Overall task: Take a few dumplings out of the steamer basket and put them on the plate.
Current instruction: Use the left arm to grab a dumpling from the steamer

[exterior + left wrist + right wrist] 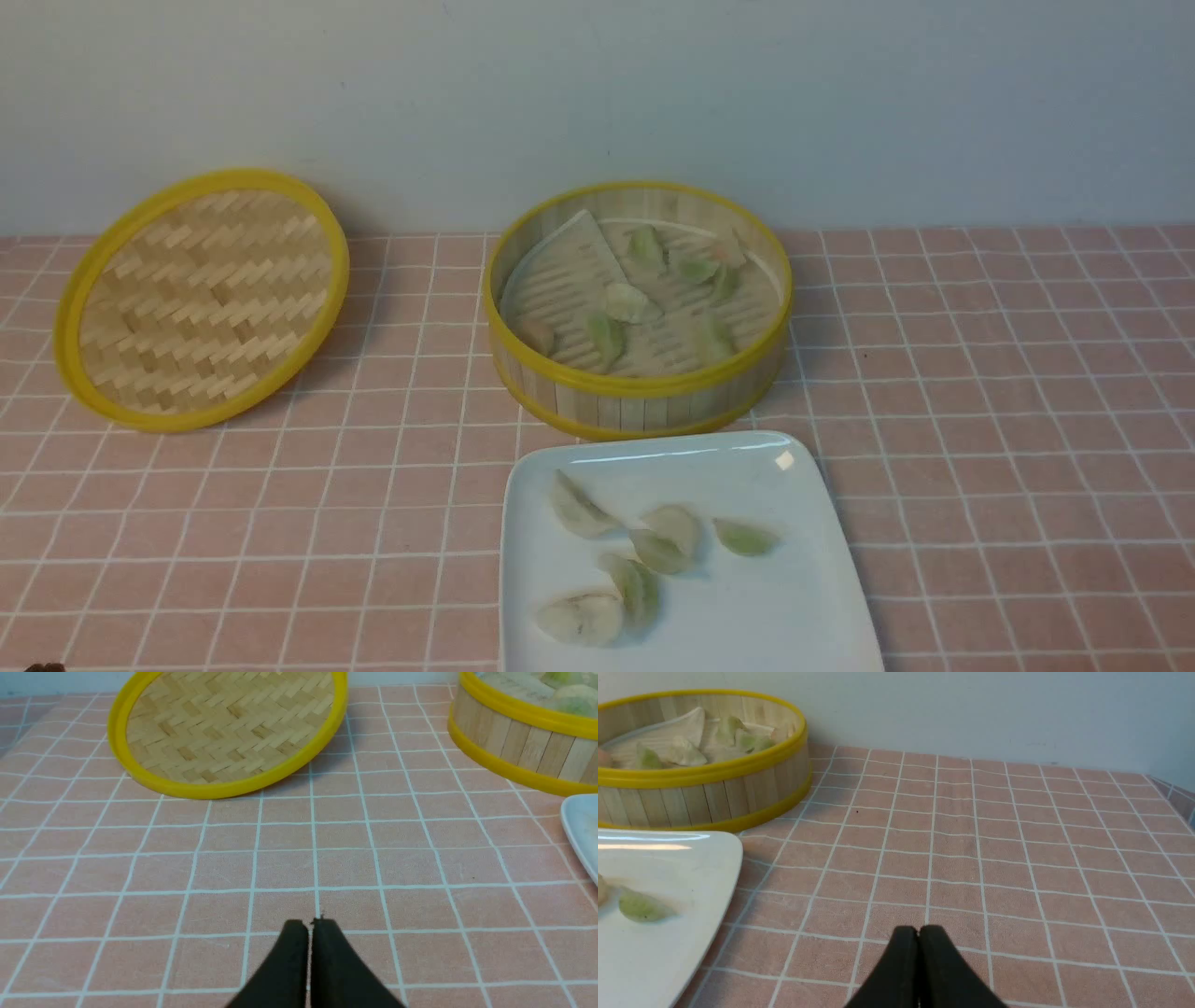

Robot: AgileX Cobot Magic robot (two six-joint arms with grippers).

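From the front, the steamer basket (638, 397) stood open at the middle of the pink checked worktop (1008, 420), near the back wall, with several pale green dumplings (744, 537) scattered over its ridged liner. The white plate (803, 597) sat just in front of the basket, its far edge close to the basket's yellow lower rim, and carried six dumplings clustered toward its left half. The woven lid (201, 299) rested well to the left, its yellow rim facing the camera. In the left wrist view, the left pincer (310, 925) hung over bare cloth with its black tips pressed together and nothing between them; the lid lay ahead of it, with the basket's wall and a corner of the plate at the frame's edge. In the right wrist view, the right pincer (919, 931) was likewise pressed together and empty over bare cloth, apart from both the plate and the basket.
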